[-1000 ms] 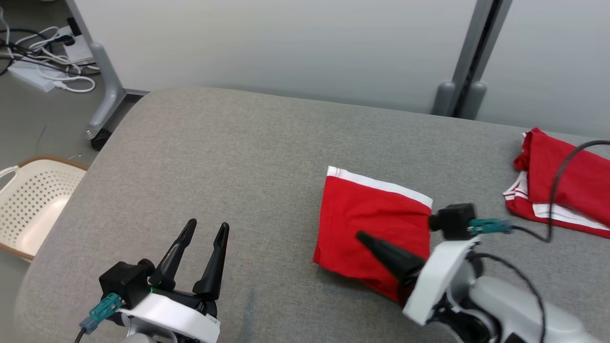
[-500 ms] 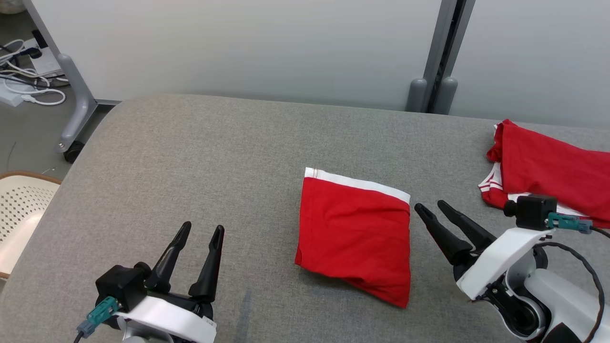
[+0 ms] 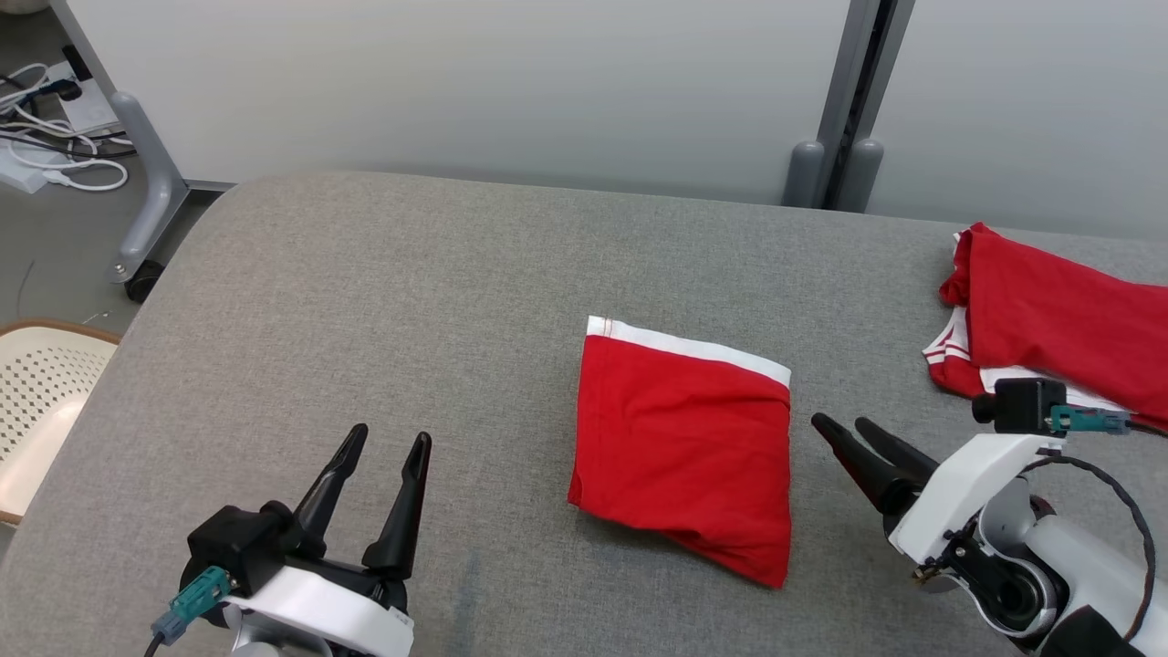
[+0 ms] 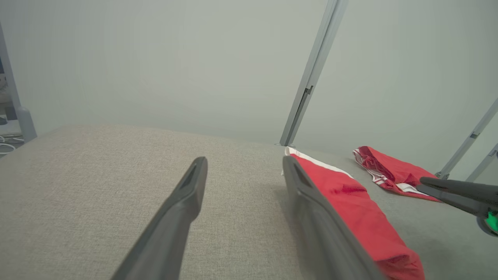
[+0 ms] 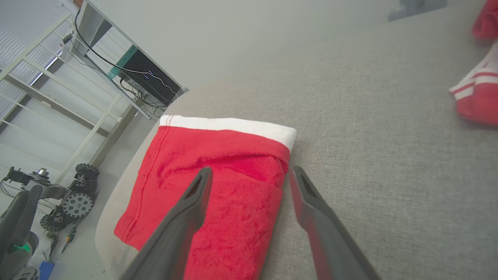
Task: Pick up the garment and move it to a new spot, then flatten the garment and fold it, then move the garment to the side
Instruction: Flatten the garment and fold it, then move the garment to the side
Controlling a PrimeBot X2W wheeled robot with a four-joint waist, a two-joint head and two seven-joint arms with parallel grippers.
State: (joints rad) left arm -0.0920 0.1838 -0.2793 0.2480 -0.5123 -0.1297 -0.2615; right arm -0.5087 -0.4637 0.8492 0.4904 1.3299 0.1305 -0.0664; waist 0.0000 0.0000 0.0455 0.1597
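The folded red garment (image 3: 684, 452) was seen lying flat mid-frame on the grey table (image 3: 411, 301). Just beside its right edge the right gripper (image 3: 839, 422) was held, fingers spread, nothing pinched. At lower left the left gripper (image 3: 391, 434) was poised, likewise spread, well apart from the cloth.

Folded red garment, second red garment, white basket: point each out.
folded red garment (image 3: 680, 438), head view, middle of the red panel
second red garment (image 3: 1058, 319), head view, red top layer
white basket (image 3: 36, 397), head view, perforated wall
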